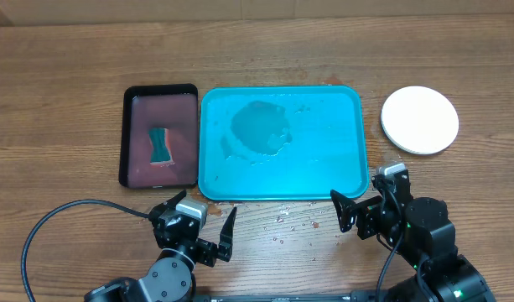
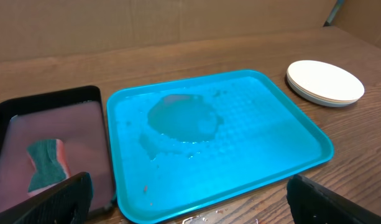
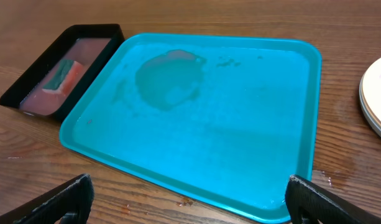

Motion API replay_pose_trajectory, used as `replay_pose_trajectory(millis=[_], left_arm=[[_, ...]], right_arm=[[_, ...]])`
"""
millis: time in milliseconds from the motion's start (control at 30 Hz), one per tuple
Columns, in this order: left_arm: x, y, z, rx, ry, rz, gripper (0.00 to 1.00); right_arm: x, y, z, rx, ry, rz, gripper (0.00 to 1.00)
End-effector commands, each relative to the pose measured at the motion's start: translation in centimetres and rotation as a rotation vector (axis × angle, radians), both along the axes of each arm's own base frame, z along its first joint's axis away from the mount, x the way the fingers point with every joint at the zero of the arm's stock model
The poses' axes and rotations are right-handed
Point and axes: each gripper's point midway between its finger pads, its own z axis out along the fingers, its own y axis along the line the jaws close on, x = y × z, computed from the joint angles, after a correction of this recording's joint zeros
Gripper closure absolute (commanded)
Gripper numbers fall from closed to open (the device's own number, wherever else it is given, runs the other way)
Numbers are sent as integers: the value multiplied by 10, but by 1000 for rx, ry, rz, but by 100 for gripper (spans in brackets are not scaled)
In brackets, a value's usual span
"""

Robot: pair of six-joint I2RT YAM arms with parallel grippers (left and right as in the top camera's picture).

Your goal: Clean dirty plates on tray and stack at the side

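Left gripper jaws fully open, empty, right gripper jaws fully open, empty, wet turquoise tray just ahead of both, plates stacked ahead-right of right gripper on surface, off tray, black tray with sponge ahead-left of left gripper.

The tray lies between the black tray and stacked plates.
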Motion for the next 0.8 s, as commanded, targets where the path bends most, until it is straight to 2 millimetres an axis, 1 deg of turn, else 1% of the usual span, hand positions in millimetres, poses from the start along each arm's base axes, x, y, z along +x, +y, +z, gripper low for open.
replay_pose_trajectory(millis=[0, 167, 300, 367, 433, 533, 633, 767], left_arm=[[1, 4, 1, -11, -7, 25, 0], [1, 4, 1, -11, -7, 25, 0], [-5, -3, -9, 5, 33, -33, 0], [-5, -2, -4, -16, 22, -32, 0], [0, 4, 3, -45, -3, 8, 0], [9, 13, 4, -103, -10, 60, 0], [19, 18, -8, -142, -4, 68, 0], [30, 26, -20, -148, -55, 31, 0]], right_arm=[[0, 0, 1, 0, -3, -3, 0], [0, 0, 1, 0, -3, -3, 0], [0, 0, 1, 0, -3, -3, 0], [0, 0, 1, 0, -3, -3, 0], [0, 0, 1, 0, -3, -3, 0], [0, 0, 1, 0, -3, -3, 0], [0, 0, 1, 0, -3, -3, 0], [0, 0, 1, 0, -3, -3, 0]])
